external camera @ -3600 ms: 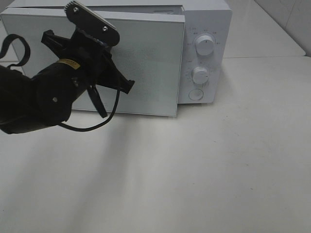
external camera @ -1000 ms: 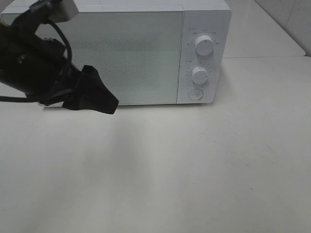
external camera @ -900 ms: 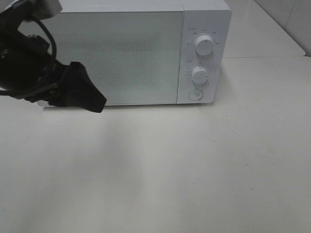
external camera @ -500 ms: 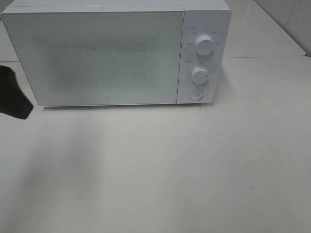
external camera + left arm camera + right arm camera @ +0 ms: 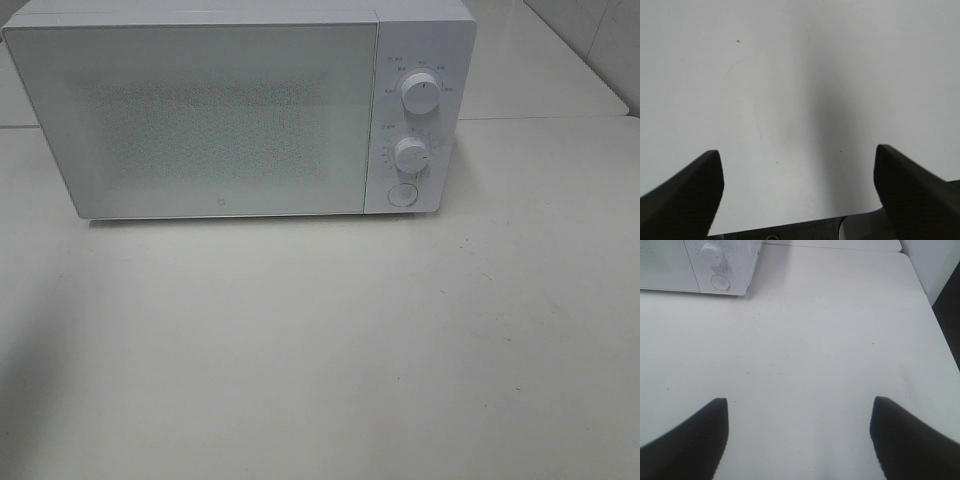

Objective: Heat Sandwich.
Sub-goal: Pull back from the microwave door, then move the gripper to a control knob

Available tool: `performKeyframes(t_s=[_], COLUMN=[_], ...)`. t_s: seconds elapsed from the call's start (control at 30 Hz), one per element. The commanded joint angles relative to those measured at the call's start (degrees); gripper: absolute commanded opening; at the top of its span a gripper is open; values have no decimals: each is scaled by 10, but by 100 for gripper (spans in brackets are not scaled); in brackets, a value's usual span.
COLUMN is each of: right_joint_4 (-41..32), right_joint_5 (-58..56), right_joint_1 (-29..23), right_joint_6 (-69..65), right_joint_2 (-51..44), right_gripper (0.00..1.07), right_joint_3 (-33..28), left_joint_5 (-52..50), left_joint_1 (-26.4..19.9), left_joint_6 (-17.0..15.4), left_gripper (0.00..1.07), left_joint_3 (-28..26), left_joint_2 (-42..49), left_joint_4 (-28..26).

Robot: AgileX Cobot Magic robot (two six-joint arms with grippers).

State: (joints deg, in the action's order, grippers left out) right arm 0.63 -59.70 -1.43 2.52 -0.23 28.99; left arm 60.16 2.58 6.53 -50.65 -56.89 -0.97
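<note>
Since the sandwich shows in none of my views, I cannot say where it lies; the door [image 5: 210,120] of the microwave [image 5: 420,40] is shut and frosted, so it may sit behind it. My left gripper [image 5: 797,152] hangs open and empty over bare table [image 5: 350,350]; my right gripper [image 5: 799,401] is open and empty too, and faces the lower knob [image 5: 411,155] and round button [image 5: 402,194] across the tabletop. I judge the right arm nearer the controls, with nothing standing between.

The microwave [image 5: 220,110] stands at the back of the surface [image 5: 350,350]. On its right side, the upper knob [image 5: 421,92] sits above the lower knob [image 5: 411,155].
</note>
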Motion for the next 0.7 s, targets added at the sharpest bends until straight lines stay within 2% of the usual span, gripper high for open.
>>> performKeyframes(t_s=[0.03, 0.17, 0.27, 0.3, 0.43, 0.7], right_joint_4=[3, 3, 3, 3, 3, 3], right_joint_5=[4, 4, 4, 4, 4, 4], right_joint_1=[-3, -3, -3, -3, -3, -3], right_joint_6=[0, 0, 0, 0, 0, 0], right_joint_2=[-15, -15, -15, -15, -15, -15], right_gripper=[75, 75, 75, 75, 75, 75], right_joint_3=[-1, -1, -1, -1, -1, -1], left_joint_5=[3, 15, 16, 16, 16, 38], left_joint_1=[-23, -28, -28, -28, -28, -28], left_joint_6=[-8, -10, -26, -26, -34, -42], left_gripper=[76, 76, 76, 76, 76, 76], left_joint_3=[25, 53, 84, 84, 113, 148], left_joint_2=[54, 125, 200, 200, 303, 439], left_joint_4=[-3, -6, -17, -17, -19, -17])
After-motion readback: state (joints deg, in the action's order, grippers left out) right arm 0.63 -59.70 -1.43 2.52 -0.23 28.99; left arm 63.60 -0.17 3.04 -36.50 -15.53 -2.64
